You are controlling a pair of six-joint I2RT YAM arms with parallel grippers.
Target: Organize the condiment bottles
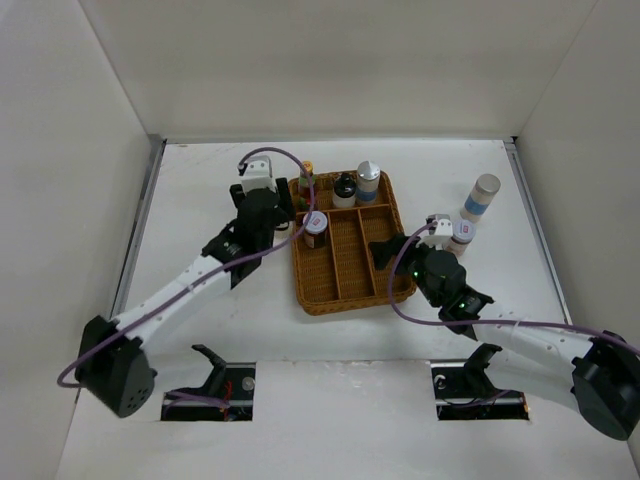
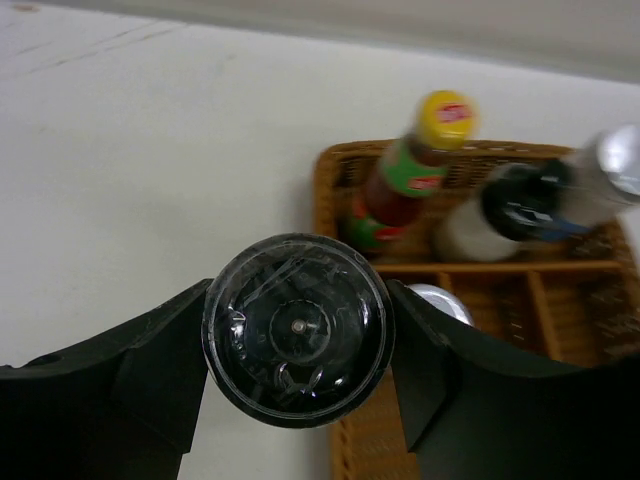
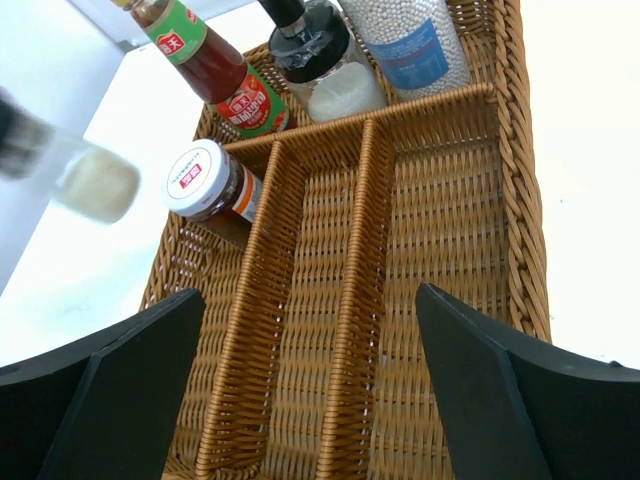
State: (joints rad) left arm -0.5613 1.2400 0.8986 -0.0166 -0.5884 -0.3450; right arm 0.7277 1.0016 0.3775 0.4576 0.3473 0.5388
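Left gripper [image 2: 297, 345] fingers clamped on one black-capped clear bottle [image 2: 295, 315] just left of the brown wicker tray [image 1: 345, 297], right gripper [image 3: 310, 350] wide open and empty over it; four inside: slim yellow-capped red-green bottle [image 2: 405, 175], black-capped jar [image 3: 318, 55], grey-lidded shaker [image 1: 369, 180], white-lidded jar [image 3: 210, 183]; one white blue-banded cylinder and another white-lidded jar on the table to its right.

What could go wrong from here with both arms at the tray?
1. The left fingers grip a dark-topped bottle right at the left rim of the wicker tray. Lowering it could catch the rim or topple the slim yellow-capped bottle beside it.
2. The right fingers hang open over the same tray, so the arms might collide.
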